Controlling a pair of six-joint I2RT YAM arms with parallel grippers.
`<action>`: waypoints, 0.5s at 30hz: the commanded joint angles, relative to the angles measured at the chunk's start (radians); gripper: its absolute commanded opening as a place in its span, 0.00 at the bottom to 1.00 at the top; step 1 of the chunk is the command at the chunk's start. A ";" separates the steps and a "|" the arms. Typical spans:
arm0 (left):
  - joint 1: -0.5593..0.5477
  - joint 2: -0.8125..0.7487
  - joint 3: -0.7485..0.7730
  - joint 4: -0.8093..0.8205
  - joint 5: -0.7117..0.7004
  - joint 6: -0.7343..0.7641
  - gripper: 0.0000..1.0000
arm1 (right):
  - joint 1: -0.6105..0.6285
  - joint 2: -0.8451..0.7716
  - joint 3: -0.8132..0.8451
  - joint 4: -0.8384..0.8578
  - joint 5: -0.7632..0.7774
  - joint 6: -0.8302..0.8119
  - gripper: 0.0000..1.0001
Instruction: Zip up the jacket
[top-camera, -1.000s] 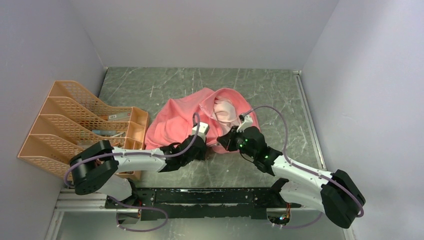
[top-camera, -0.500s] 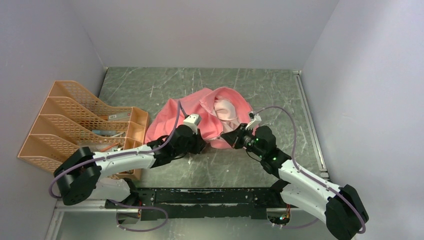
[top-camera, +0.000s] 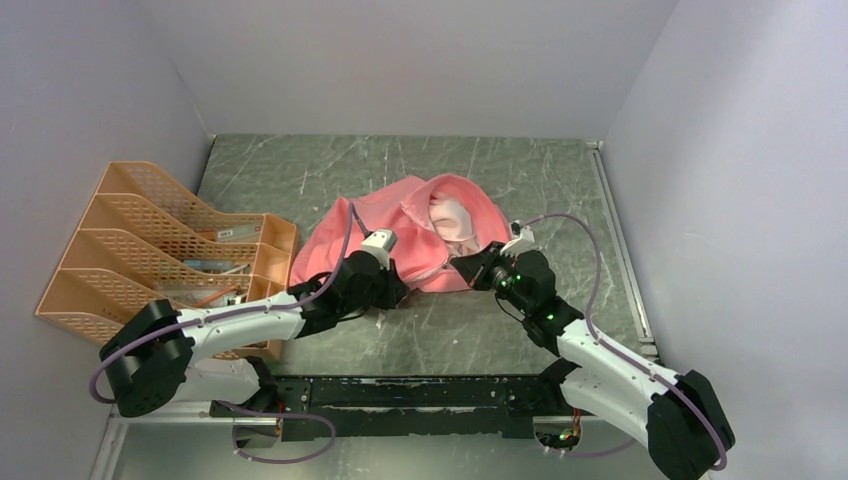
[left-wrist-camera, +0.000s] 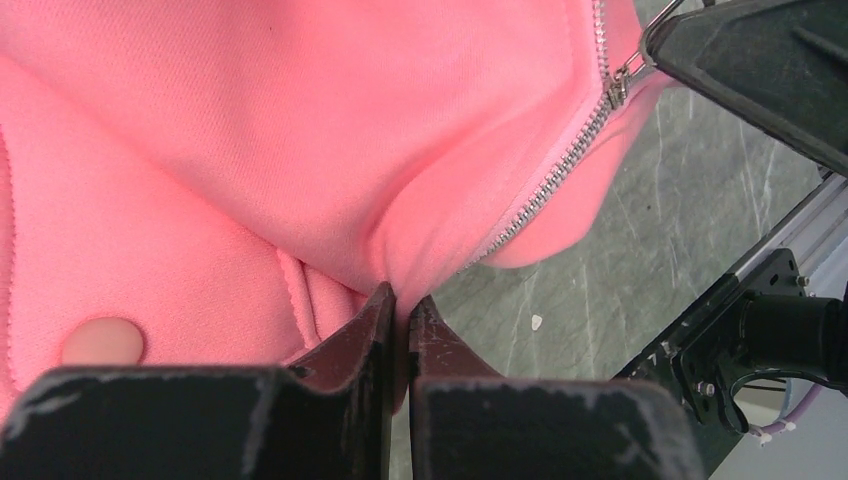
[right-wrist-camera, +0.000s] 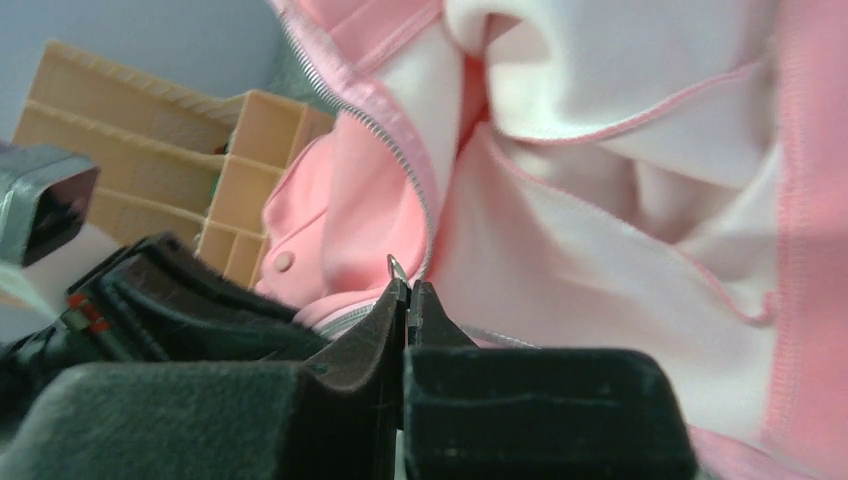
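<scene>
The salmon-pink fleece jacket (top-camera: 360, 240) lies crumpled at the table's middle, its pale lining (top-camera: 447, 218) showing at the open top. My left gripper (top-camera: 393, 291) is shut on the jacket's bottom hem (left-wrist-camera: 400, 270) just below the zipper (left-wrist-camera: 560, 165). My right gripper (top-camera: 473, 272) is shut on the metal zipper pull (right-wrist-camera: 396, 268) at the slider (left-wrist-camera: 617, 90), low on the zipper. In the right wrist view the zipper teeth (right-wrist-camera: 395, 150) run up and apart above the slider, with pale lining (right-wrist-camera: 600, 240) to the right.
An orange mesh file rack (top-camera: 150, 250) stands at the left, next to my left arm; it also shows in the right wrist view (right-wrist-camera: 150, 150). Grey walls close in the marbled table (top-camera: 470, 335) on three sides.
Both grippers moved: the left rose a little with the hem, the right moved right and up along the zipper with the pull. The jacket's lower front is pulled flatter.
</scene>
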 joint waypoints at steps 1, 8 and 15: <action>0.017 -0.044 -0.046 -0.186 -0.060 -0.022 0.08 | -0.061 -0.044 0.016 -0.041 0.312 -0.020 0.00; 0.018 -0.099 -0.032 -0.289 -0.133 -0.089 0.08 | -0.109 -0.024 0.074 -0.085 0.459 -0.050 0.00; 0.017 -0.202 -0.022 -0.382 -0.192 -0.144 0.08 | -0.160 0.037 0.122 -0.068 0.570 -0.102 0.00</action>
